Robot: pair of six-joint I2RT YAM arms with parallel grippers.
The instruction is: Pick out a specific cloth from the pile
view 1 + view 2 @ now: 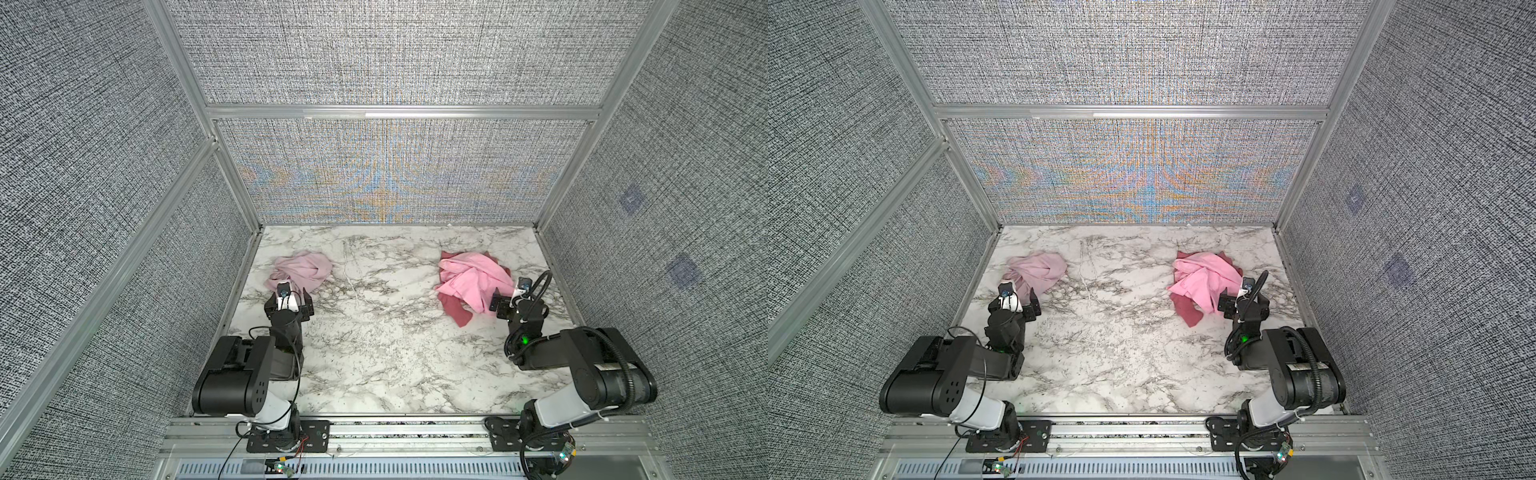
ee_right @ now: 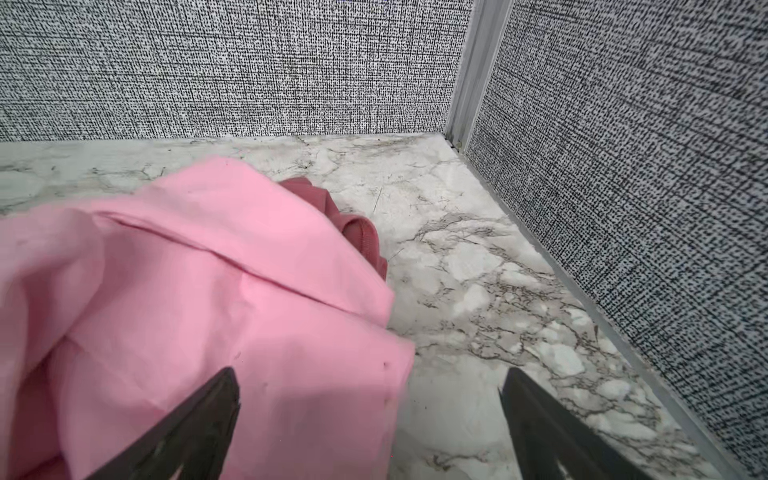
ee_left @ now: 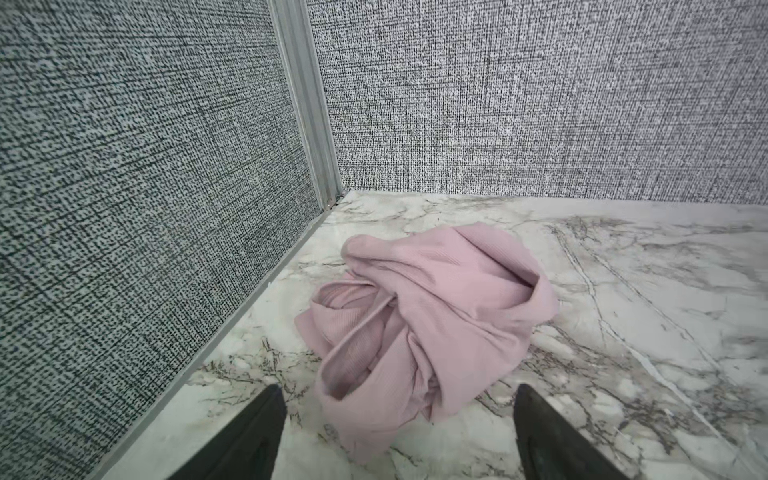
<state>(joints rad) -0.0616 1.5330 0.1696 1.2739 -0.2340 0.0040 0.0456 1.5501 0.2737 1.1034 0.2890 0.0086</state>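
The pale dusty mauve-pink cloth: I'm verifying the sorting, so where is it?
In both top views the cloth lies at the marble table's far left, right before the open left gripper, apart from the pink pile at right.

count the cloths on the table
3. A pale mauve cloth lies alone on the left; a bright pink cloth is heaped on the right over a dark rose cloth. More may be hidden under them.

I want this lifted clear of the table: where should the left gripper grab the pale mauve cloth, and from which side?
Take the bunched near lobe of the cloth, coming in low from the robot's side. Its folds stand up off the table there, and the open left gripper is lined up with it.
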